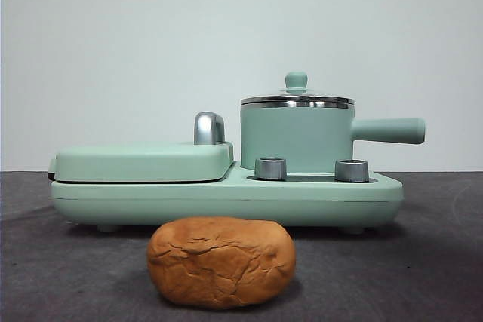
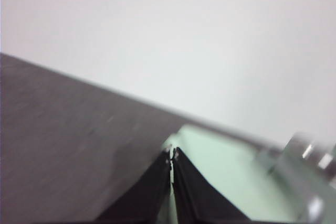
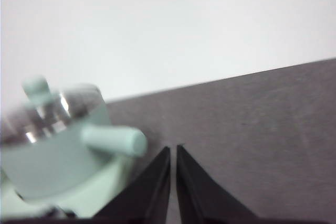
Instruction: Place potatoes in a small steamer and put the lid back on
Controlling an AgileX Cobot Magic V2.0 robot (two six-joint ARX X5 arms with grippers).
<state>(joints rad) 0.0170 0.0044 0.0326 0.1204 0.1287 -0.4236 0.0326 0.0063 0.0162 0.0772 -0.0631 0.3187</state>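
Potato on table, lid seated, both claws closed

Front view: your potato point(image 1: 220, 262) lies before the small steamer point(image 1: 296, 139); the lid point(image 1: 296, 98) sits on it.
Left wrist: left gripper point(image 2: 171, 154) closed, empty.
Right wrist: right gripper point(image 3: 172, 149) nearly closed, empty, beside the steamer's handle point(image 3: 113, 139).

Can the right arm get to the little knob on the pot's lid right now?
Probably yes. The right gripper hangs near the small steamer, by its side handle, with jaws shut. The lid sits on the pot with its knob uncovered. The jaws would have to open first.
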